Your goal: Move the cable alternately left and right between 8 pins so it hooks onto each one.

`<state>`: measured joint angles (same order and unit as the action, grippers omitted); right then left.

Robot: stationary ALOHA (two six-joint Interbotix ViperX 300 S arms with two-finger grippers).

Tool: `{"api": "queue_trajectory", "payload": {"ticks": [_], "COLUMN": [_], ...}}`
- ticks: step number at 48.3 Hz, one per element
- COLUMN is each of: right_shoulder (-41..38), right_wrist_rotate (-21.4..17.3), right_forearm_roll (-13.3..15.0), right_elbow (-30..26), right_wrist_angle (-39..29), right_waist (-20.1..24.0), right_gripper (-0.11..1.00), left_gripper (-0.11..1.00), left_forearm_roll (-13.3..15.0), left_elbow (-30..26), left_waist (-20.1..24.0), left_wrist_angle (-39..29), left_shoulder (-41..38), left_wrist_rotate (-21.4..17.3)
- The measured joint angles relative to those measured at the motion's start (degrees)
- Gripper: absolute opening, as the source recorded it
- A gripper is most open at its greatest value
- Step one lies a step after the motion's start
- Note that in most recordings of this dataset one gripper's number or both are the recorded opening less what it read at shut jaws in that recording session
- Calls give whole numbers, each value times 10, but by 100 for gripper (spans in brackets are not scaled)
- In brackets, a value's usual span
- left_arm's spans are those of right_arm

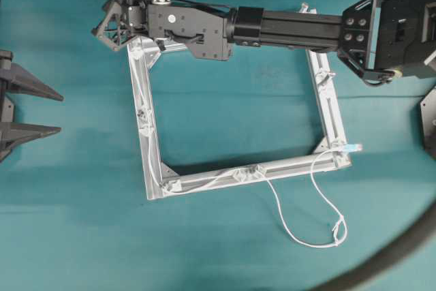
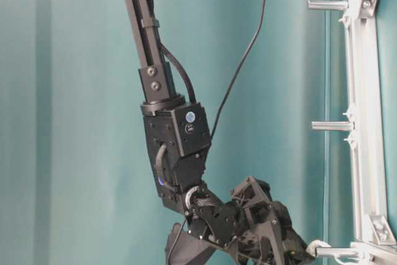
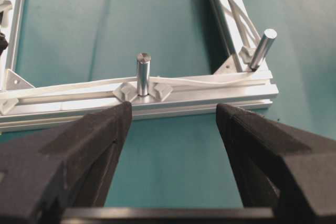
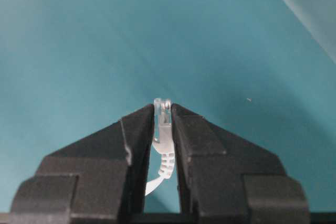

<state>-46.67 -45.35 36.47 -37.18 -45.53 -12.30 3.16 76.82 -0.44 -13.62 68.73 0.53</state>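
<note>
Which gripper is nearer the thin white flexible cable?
Right. The right gripper is shut on the cable at its clear plug end; the left gripper hangs open, short of the silver aluminium frame.

I had even, fairly bright light from above; the frame threw only a soft, short shadow on the teal cloth. Its aluminium glinted mildly. In the right wrist view the background was soft and hazy. In the left wrist view the near fingers looked blurred.
</note>
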Motion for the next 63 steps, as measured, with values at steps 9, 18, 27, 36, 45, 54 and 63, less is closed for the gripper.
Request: {"api": "queue_trajectory", "payload": {"ticks": [9, 18, 27, 36, 45, 54, 63], "right_shoulder": [10, 45, 71, 84, 114, 147, 184], "right_wrist_rotate": [-28, -55, -58, -59, -68, -71, -98], "right_forearm_roll": [20, 24, 25, 25, 20, 15, 12], "right_elbow": [33, 88, 129, 150, 196, 248, 300], "right_wrist_angle": [-2, 11, 25, 33, 47, 94, 84], "right_waist": [3, 11, 24, 41, 57, 89, 87], "right_gripper": [14, 14, 14, 14, 14, 14, 14], "left_gripper": [75, 75, 75, 75, 75, 75, 75], "left_forearm_roll": [0, 0, 0, 0, 1, 1, 1], "left_elbow": [0, 0, 1, 0, 1, 1, 1], "left_waist": [0, 0, 1, 1, 0, 0, 0], "left_wrist_angle": [1, 0, 0, 0, 0, 0, 0], "left_shoulder": [0, 0, 0, 0, 0, 0, 0], "left_wrist_rotate": [1, 0, 0, 1, 0, 0, 1]}}
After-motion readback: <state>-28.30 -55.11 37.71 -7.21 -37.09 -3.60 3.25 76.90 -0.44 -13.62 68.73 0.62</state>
